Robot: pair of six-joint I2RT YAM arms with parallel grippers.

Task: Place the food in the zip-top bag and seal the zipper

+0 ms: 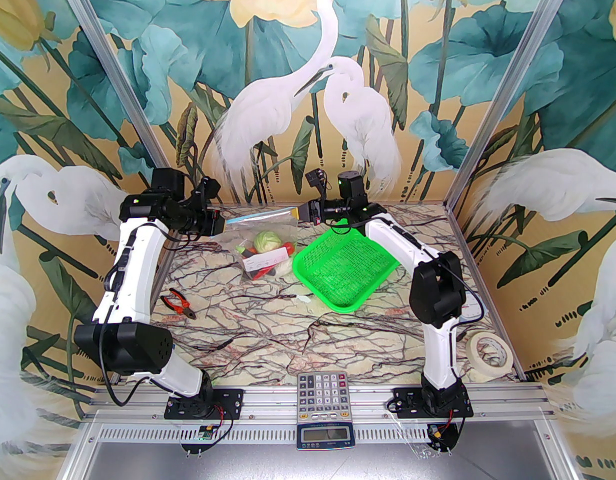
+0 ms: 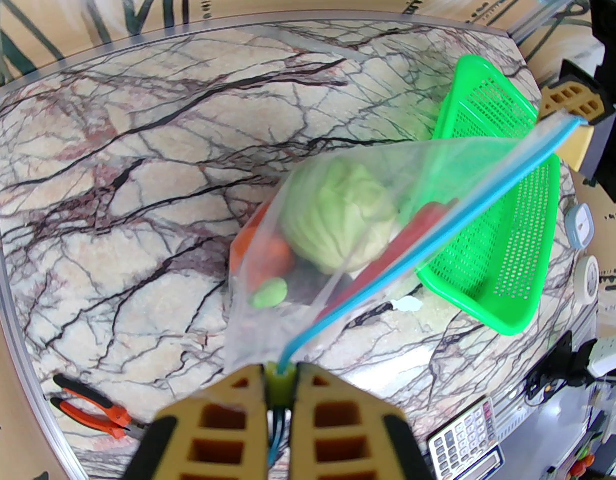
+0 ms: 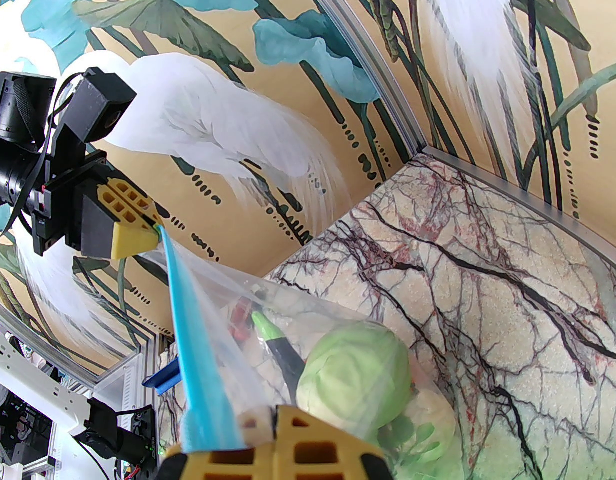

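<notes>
The zip-top bag [image 1: 260,243] hangs above the table's far middle, stretched between my two grippers. My left gripper [image 1: 224,223] is shut on the left end of the zipper [image 2: 428,248], fingertips pinching it in the left wrist view [image 2: 279,374]. My right gripper [image 1: 301,212] is shut on the other end, seen close in the right wrist view [image 3: 272,425]. The light-blue strip runs taut as one line between them. Inside the bag lies the food: a green cabbage [image 2: 338,218], an orange-red tomato [image 2: 272,260], a dark eggplant [image 3: 282,348] and red pieces [image 1: 287,245].
A green mesh basket [image 1: 343,273] sits tilted just right of the bag, under the right arm. A small pale piece [image 1: 303,299] lies at its near-left corner. Orange pliers [image 1: 180,305] lie left, a calculator [image 1: 324,385] at the near edge, and a tape roll [image 1: 489,350] at the right.
</notes>
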